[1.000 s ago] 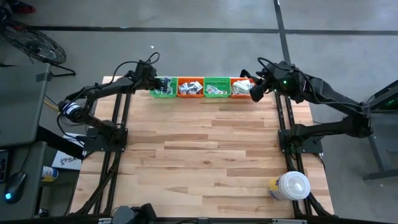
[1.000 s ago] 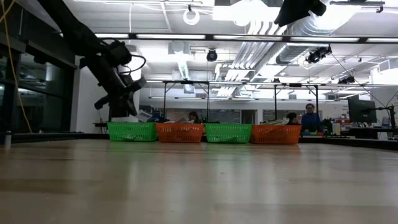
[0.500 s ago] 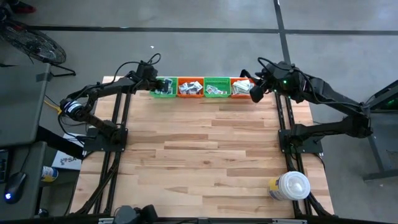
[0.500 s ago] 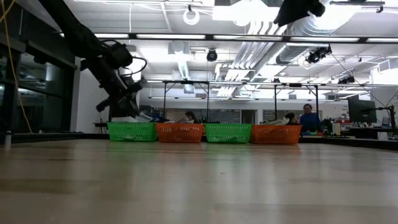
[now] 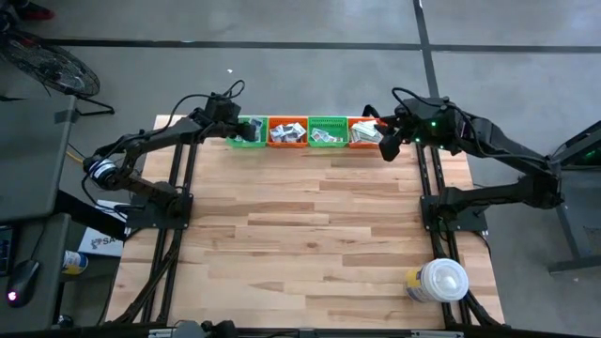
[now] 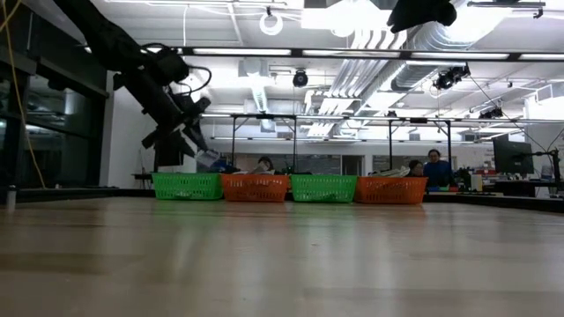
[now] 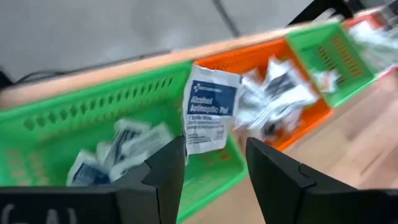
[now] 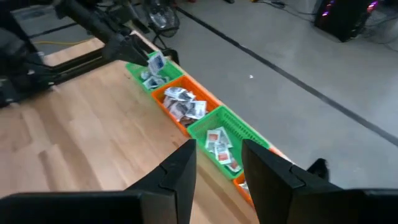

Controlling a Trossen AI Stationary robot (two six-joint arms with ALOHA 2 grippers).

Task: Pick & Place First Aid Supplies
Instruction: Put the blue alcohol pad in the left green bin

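1. Right now the left gripper [image 7: 211,168] has its fingers [image 7: 166,174] spread, and an alcohol antiseptic wipe packet [image 7: 210,109] shows just beyond them, touching the left one, over the green basket [image 7: 74,118] in the upper left of the wrist frame.
2. More packets [image 7: 118,149] lie inside that basket.
3. Beside it stand an orange basket [image 5: 287,131], a second green basket [image 5: 327,131] and a second orange basket [image 5: 364,132], along the wooden surface [image 5: 300,235] at the upper centre of the high frame.
4. At that row's right end, the right gripper [image 8: 217,162] hangs with fingers apart, holding nothing.
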